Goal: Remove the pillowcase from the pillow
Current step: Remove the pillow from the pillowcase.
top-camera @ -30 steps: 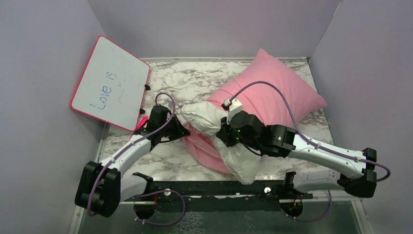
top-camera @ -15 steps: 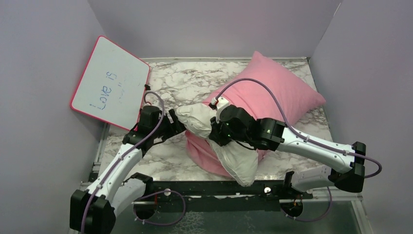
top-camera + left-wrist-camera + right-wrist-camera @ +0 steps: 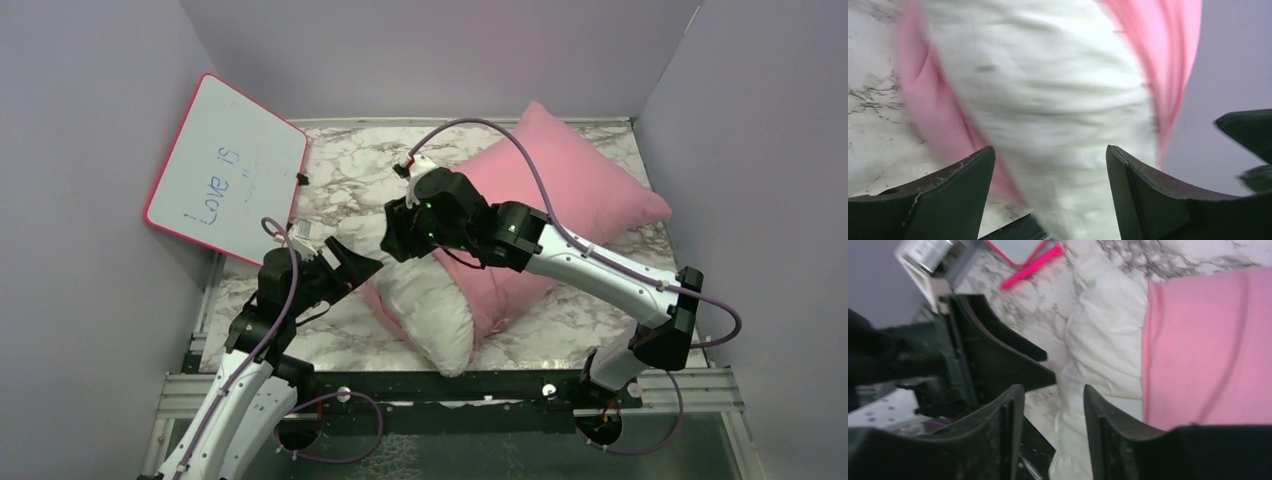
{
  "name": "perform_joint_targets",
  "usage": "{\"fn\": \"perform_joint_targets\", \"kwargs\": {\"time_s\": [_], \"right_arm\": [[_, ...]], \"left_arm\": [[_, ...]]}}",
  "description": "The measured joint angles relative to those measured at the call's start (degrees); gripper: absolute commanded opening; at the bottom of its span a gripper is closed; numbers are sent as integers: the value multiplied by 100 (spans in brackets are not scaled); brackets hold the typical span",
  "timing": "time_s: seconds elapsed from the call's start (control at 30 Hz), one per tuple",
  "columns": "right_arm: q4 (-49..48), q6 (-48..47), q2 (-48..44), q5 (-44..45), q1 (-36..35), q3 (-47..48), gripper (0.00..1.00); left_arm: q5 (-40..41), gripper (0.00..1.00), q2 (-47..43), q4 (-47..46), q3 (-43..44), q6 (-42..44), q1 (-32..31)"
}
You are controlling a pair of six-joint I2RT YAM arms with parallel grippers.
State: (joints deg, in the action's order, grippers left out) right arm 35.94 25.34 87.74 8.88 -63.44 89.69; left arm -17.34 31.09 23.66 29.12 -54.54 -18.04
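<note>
The pink pillowcase still covers the far right part of the pillow. The pillow's white near end sticks out of it and lies on the marble table. My left gripper stands open just left of the white end, apart from it. In the left wrist view the blurred pillow lies beyond the open left gripper, with pink pillowcase at its sides. My right gripper hovers open above the pillow's left corner. The right wrist view shows the right gripper holding nothing, over the pillow and pillowcase.
A pink-framed whiteboard leans against the left wall. A pink marker lies on the marble table near it. Lilac walls enclose the table on three sides. A black rail runs along the near edge.
Both grippers have opened and let go, the left of the pink pillowcase, the right of the white pillow end, which has dropped onto the table. The left gripper moved up; the right gripper moved up and left.
</note>
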Motion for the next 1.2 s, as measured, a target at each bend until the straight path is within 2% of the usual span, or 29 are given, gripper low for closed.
{"fn": "perform_joint_targets", "kwargs": {"time_s": [0.1, 0.2, 0.4, 0.6, 0.73, 0.83, 0.97, 1.03, 1.07, 1.13, 1.2], "right_arm": [[15, -57, 278, -262, 17, 745, 64], [15, -31, -13, -354, 17, 632, 68], [321, 450, -1766, -170, 13, -1187, 69], [1084, 1565, -3206, 101, 17, -2938, 69], [1132, 2267, -4094, 70, 17, -4129, 69], [739, 2647, -4494, -61, 17, -4870, 67], [-278, 3003, -4345, -94, 17, -5412, 57], [-809, 3084, -3987, -85, 17, -5442, 41], [-1025, 3128, -3773, -68, 17, -5429, 33], [-1222, 3215, -3338, 4, 17, -5311, 15], [-1220, 3300, -3014, 144, 17, -5125, 10]], "left_arm": [[-22, 89, -160, 11, 0, -111, -2], [-52, 91, -170, 57, 0, -160, -2], [-321, 92, -173, 131, -55, -164, 0], [-887, 93, 37, 142, -341, -48, -2], [-1333, 94, 295, 83, -387, 103, -2], [-1521, 95, 391, 7, -391, 160, -46], [-1530, 95, 400, -177, -389, 94, -422], [-1390, 94, 518, -282, -380, 2, -863], [-1185, 94, 629, -372, -372, -107, -1287], [-772, 85, 789, -498, -372, -315, -2015], [-74, 81, 907, -675, -435, -638, -2817]]}}
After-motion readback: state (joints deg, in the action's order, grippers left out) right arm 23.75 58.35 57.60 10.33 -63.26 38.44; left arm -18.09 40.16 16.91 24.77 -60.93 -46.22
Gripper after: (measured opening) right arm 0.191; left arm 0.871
